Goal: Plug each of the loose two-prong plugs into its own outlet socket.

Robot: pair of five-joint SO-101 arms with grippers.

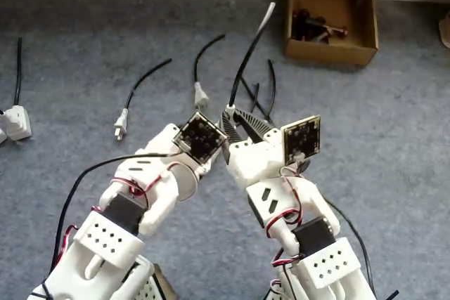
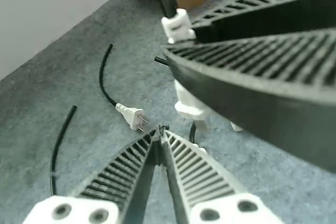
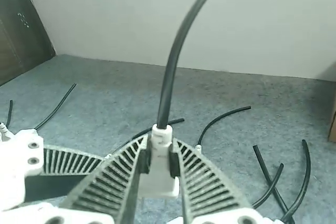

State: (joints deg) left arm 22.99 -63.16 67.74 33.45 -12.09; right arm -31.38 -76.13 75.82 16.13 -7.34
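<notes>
Right gripper (image 3: 159, 142): jaws pinch a white two-prong plug, the held plug (image 3: 160, 182), by its flat sides; the prong end sticks out below the fingers. The black cord (image 3: 173, 61) leaves the held plug at the fingertip end and arcs up and away toward the far edge of the carpet (image 1: 394, 138). In the high view this gripper sits over the middle of the carpet, just beside the left arm's wrist. Left gripper (image 2: 160, 129): fingers pressed together with nothing between them, tips pointing at the carpet close under the right gripper. Middle plug (image 1: 201, 95): lying loose on the carpet just beyond both grippers, its cord running toward the far edge, not gripped. Left plug (image 1: 121, 126): lying loose further to the left, its cord angled toward the far edge, well apart from either gripper. Outlet socket (image 1: 17, 123): white block at the left edge of the carpet with a dark lead running from it; no plug is seated in it, and it lies well apart from all three plugs. Other cords (image 1: 271, 86): several short black cords, some with white connectors at their near ends, lie beyond the right gripper. Cardboard box (image 1: 327, 53): open-topped, at the far right of the carpet near the wall, holding dark parts I cannot identify.
</notes>
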